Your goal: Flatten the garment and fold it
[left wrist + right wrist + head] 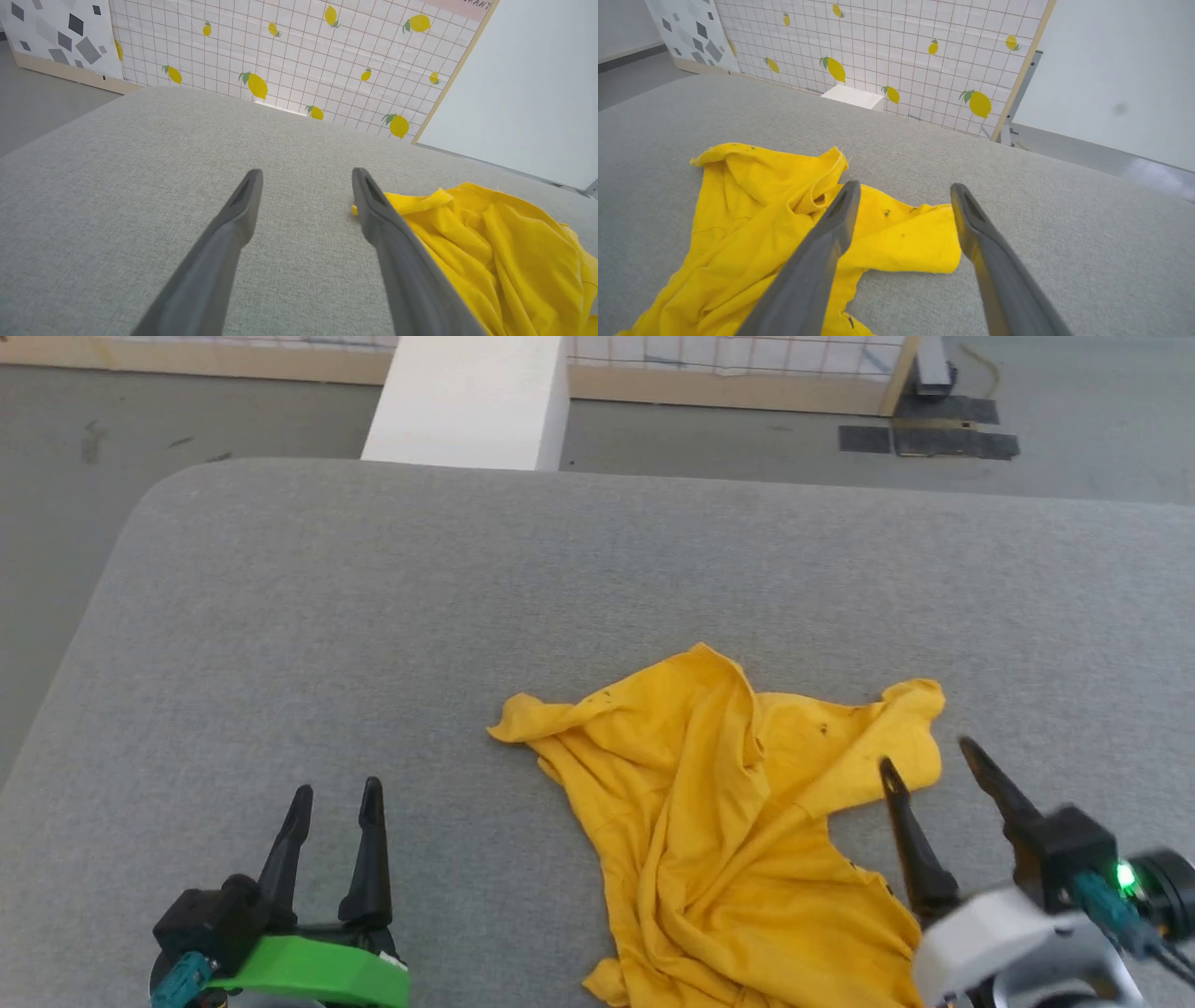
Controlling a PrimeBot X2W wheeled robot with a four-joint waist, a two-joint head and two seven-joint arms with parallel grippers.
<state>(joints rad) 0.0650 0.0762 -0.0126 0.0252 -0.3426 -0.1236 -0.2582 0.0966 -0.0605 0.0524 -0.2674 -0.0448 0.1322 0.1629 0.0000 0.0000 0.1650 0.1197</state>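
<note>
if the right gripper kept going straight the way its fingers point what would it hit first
Probably the near flap of the crumpled mustard-yellow cotton T-shirt, just ahead of the open right gripper; height is unclear, so it may pass over onto the grey fabric surface.

Mustard-yellow garment (719, 803) on grey table (373, 616).

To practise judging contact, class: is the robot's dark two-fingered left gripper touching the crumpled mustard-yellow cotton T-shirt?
Apart. The head view shows a stretch of bare grey upholstered surface between the left gripper and the T-shirt.
</note>
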